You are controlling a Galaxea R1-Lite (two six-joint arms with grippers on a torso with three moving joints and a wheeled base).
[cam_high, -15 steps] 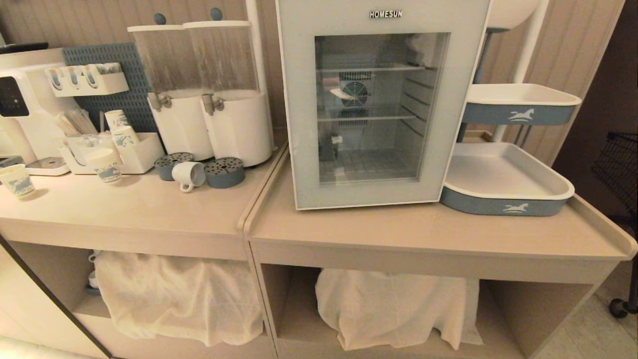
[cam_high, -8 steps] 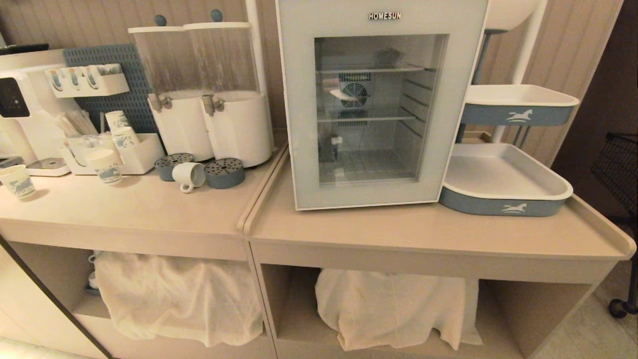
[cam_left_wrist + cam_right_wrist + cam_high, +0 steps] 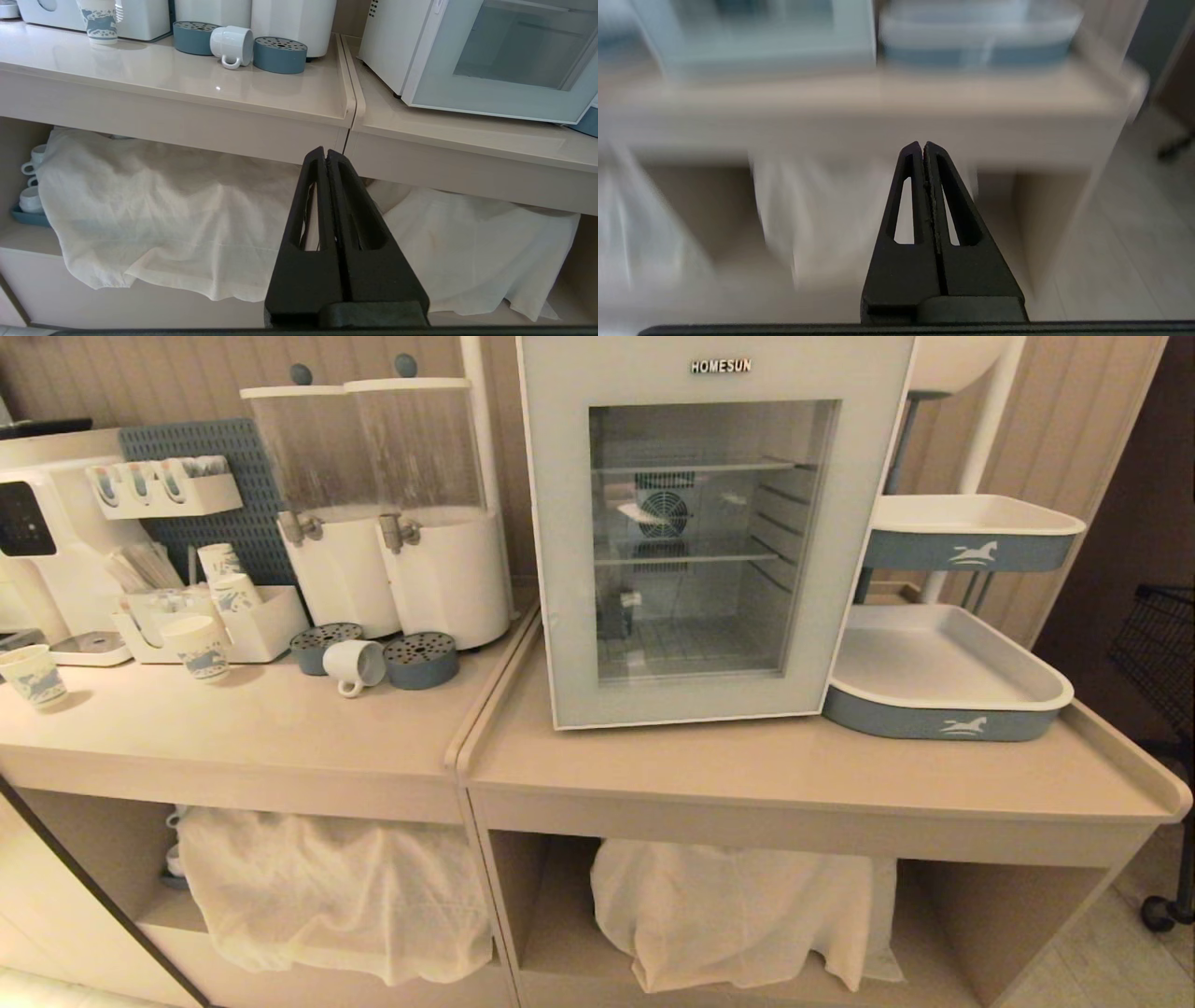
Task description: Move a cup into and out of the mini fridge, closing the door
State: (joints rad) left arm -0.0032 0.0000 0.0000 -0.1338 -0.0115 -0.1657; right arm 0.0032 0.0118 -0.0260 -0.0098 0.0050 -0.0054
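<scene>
Evidently the task was at or near an end state: the cup (image 3: pixel 354 664) lay tipped on its side on the left surface (image 3: pixel 252 728), toward the back edge, between two blue-grey round drip trays (image 3: pixel 419 659) just in front of the white drink dispensers (image 3: pixel 392 513), its loop handle pointing at the front edge. The mini fridge (image 3: pixel 709 523) stood on the right surface with the door (image 3: pixel 560 569) shut and, as far as the glass showed, no cup inside.

Neither arm appeared in the head view. The left tool (image 3: pixel 326 156), its fingers pressed together and holding nothing, hung below the front edge of the surface, before the cloth-draped lower shelf (image 3: pixel 163 210); the cup lay up and away from it, toward the left. The right tool (image 3: pixel 923 148), likewise pressed together and empty, sat low in front of the right surface, though that view was smeared, so its exact place was uncertain. Judging by this, the left arm was the nearer one to the cup.
</scene>
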